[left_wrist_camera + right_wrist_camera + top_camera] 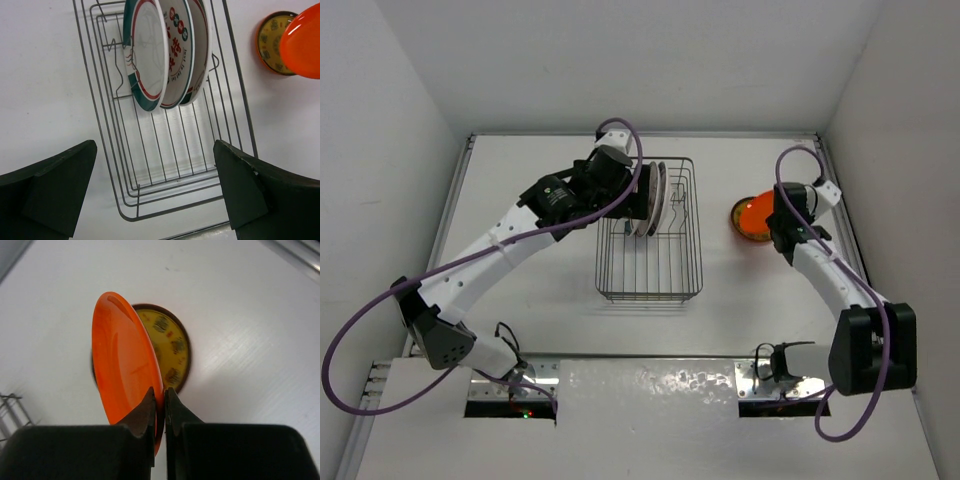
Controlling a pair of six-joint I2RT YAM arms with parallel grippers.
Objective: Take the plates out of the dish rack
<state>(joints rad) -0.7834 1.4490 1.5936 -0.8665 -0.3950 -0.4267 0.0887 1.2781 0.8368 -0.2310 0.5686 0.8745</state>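
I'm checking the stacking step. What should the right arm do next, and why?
Probably lower the orange plate flat onto the yellow-brown plate and release. The right gripper pinches its rim, holding it tilted right over that plate, which lies on the table.

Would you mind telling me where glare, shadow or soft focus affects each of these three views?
Top external: speckled glare on the shiny near-edge strip, soft shadow under the dish rack. Left wrist: patterned plates sharp, dark jaws featureless in the foreground. Right wrist: orange plate oversaturated and slightly soft; the yellowish plate behind is mildly blurred.
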